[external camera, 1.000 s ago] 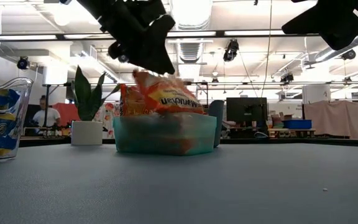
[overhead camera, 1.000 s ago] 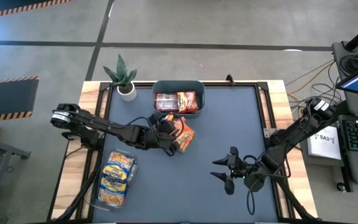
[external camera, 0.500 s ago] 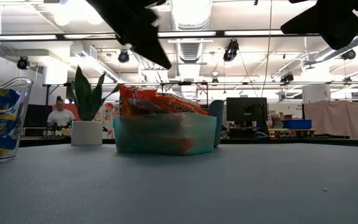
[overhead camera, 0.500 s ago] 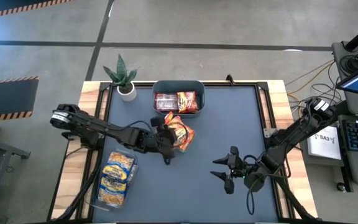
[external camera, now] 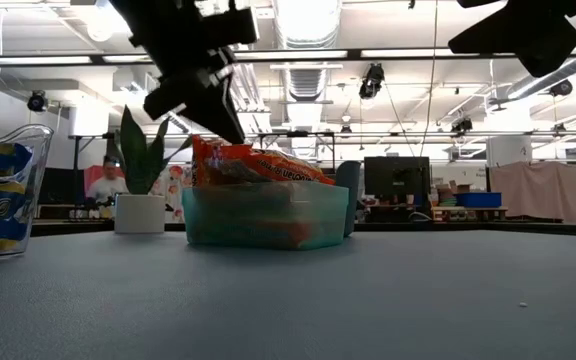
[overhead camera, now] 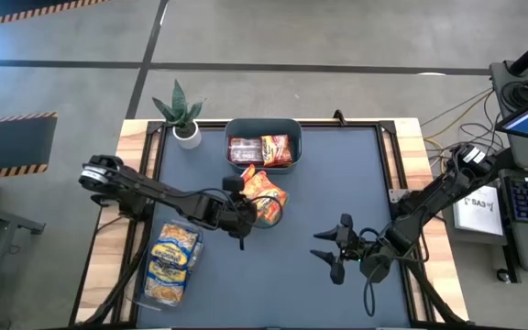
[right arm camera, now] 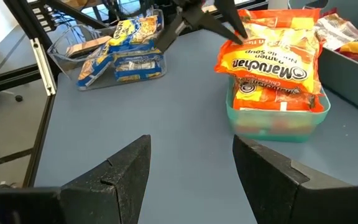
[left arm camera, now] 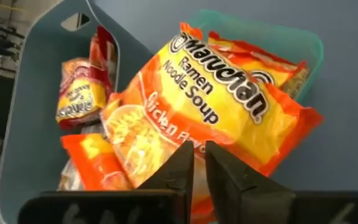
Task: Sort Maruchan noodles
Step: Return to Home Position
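High view: the grey-teal tub point(overhead camera: 262, 122) sits at the table's 12 o'clock edge. It holds a dark red packet point(overhead camera: 244, 149) beside an orange-red packet point(overhead camera: 279, 148). Just toward centre from it, the orange packets point(overhead camera: 264, 191) lie in a pile that hides what they rest on. The clear bin point(overhead camera: 154, 298) at 8 o'clock holds yellow-and-blue packets point(overhead camera: 172, 249). A potted plant point(overhead camera: 183, 117) stands at the 11 o'clock corner.

Low view adds the green tray point(external camera: 265, 222) under that pile, w/ packets rising above its rim. It also shows a person point(external camera: 108, 185) in the room behind. The left wrist view lets us read the top packet point(left arm camera: 222, 112): Maruchan Ramen Noodle Soup, lying tilted, one corner past the tray rim. Right wrist view confirms at least two orange packets stacked, label side up.

Left arm: stretched from the 9 o'clock edge to centre. The left gripper point(overhead camera: 242, 220) is at the pile's 8 o'clock side, raised off the table per low view. Its fingers point(left arm camera: 180, 171) are close together w/ a thin slit between them, nothing clamped.

Right arm: folded in from the 3 o'clock edge. The right gripper point(overhead camera: 337, 249) is at approx. 5 o'clock, well apart from all packets. Its fingers point(right arm camera: 124, 169) are wide apart and empty.
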### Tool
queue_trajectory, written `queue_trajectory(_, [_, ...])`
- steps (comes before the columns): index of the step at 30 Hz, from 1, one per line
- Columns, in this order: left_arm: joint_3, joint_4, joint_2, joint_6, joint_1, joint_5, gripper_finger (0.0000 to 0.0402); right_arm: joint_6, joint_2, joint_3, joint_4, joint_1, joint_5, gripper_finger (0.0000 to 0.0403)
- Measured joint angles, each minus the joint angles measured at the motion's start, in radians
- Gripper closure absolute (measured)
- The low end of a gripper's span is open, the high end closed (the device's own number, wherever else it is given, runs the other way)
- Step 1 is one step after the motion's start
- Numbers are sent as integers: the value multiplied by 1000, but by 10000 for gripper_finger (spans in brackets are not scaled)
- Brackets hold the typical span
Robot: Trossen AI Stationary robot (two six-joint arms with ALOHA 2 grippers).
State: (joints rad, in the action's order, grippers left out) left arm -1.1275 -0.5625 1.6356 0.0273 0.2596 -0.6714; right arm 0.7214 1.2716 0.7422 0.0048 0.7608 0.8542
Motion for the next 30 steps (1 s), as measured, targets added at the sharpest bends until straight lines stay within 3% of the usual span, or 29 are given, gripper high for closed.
queue_trajectory(10, [-23, 142, 94, -87, -1, 0, 393, -7, 0, 0, 0, 0, 10, 186])
queue_trajectory(17, [-117, 47, 84, -88, 0, -2, 393, -7, 0, 0, 1, 0, 11, 186])
queue_trajectory(21, [-168, -66, 83, -78, -3, -99, 393, -9, 0, 0, 0, 0, 12, 186])
queue_trajectory(30, [-73, 11, 96, -123, -34, -122, 393, -15, 0, 0, 0, 0, 13, 186])
